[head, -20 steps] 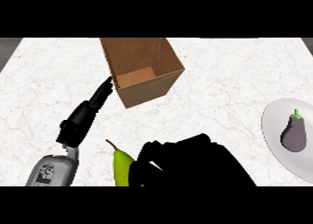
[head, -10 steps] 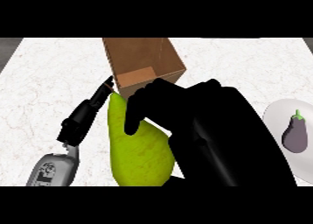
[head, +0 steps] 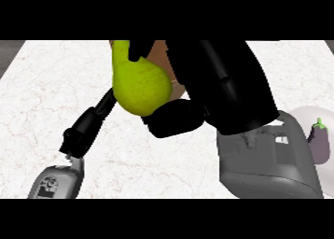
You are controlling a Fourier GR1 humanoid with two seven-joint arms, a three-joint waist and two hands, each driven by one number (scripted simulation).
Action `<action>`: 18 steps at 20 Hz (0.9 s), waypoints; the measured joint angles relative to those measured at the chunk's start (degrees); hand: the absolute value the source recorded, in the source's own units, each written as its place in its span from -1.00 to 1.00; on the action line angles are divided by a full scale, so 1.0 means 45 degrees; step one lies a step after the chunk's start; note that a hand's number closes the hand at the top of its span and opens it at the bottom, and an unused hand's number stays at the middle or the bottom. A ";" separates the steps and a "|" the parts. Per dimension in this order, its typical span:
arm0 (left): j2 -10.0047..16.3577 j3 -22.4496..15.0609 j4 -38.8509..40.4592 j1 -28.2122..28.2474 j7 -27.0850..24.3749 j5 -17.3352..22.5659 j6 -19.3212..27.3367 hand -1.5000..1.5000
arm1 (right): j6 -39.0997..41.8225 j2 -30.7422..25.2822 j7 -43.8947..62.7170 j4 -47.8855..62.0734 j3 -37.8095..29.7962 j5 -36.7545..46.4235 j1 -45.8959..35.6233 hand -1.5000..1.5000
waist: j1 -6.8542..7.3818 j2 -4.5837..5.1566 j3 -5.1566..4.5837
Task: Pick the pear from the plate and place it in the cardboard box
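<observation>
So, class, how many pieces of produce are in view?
2: the pear, held in the right hand at top centre, and the eggplant on the plate at right. The hand may hide more.

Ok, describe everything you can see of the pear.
The pear is yellow-green with fine speckles, smooth-skinned, narrow end up and broad end down. It is held above the counter by the right hand, whose black fingers curl over its top. It shows in front of the brown cardboard box.

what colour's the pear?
Yellow-green, shading darker toward its lower end. The pear shows best in the head view.
</observation>
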 measured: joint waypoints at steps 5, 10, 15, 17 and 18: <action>0.0040 0.0126 0.0039 -0.0128 -0.0013 0.0071 -0.0153 0.00 | -0.1027 -0.0031 -0.0905 0.2411 -0.0368 0.0325 -0.1043 1.00 | 0.0012 0.0005 -0.0002; -0.0034 0.0070 -0.0080 -0.0007 -0.0069 -0.0033 -0.0133 0.00 | -0.2030 -0.0053 -0.1994 0.4760 -0.0247 0.1028 -0.1500 1.00 | 0.0049 0.0013 0.0000; -0.0084 0.0105 0.0279 -0.0063 -0.0387 -0.0135 -0.0124 0.00 | -0.3238 -0.0068 -0.3051 0.7253 0.0119 0.1233 -0.1977 1.00 | 0.0092 0.0036 -0.0003; -0.0201 -0.0004 0.0276 -0.0038 -0.0318 -0.0226 -0.0062 0.00 | -0.3676 -0.0041 -0.3363 0.8168 0.0347 0.1270 -0.2099 1.00 | 0.0105 0.0037 -0.0002; -0.0151 0.0056 0.0362 -0.0074 -0.0368 -0.0219 -0.0100 0.00 | -0.3938 -0.0032 -0.3514 0.8629 0.0496 0.1199 -0.2136 1.00 | 0.0116 0.0041 -0.0003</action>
